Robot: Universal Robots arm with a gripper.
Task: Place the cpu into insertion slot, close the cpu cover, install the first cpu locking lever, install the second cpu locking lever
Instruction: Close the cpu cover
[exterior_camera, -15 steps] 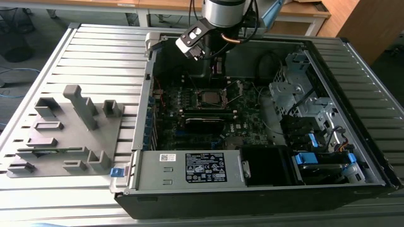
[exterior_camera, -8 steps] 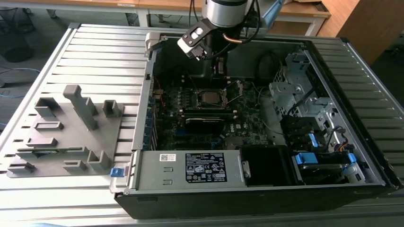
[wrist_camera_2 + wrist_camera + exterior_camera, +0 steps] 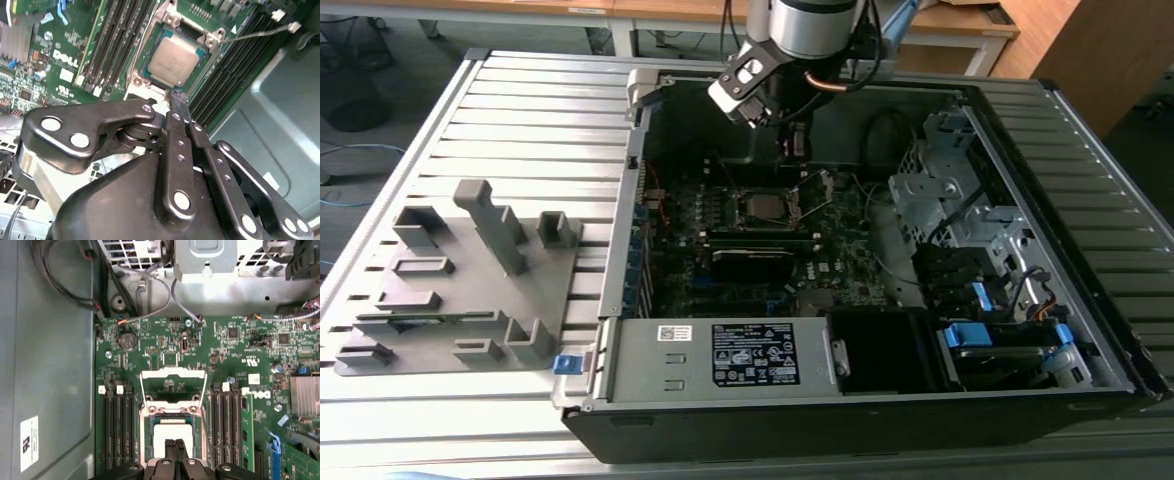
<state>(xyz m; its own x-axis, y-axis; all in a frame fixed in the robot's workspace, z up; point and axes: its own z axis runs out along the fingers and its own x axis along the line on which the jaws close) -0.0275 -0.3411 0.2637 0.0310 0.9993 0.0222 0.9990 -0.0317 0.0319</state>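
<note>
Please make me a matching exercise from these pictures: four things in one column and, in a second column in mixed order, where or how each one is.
Things:
1. chip
2. cover
3. gripper
4. grey rack

Place or state:
a. fingers together, near the chip
b. outside the computer case, at the exterior view's left
c. lying in the socket
d. swung open

Pairs: 1-c, 2-d, 3-a, 4-b.

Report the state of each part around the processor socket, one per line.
Silver-grey square cpu: seated in the slot, uncovered.
Square black insertion slot: filled by the chip.
Thin silvery frame-shaped cpu cover: swung open.
Black pincer: shut, empty, tips over the chip.
</note>
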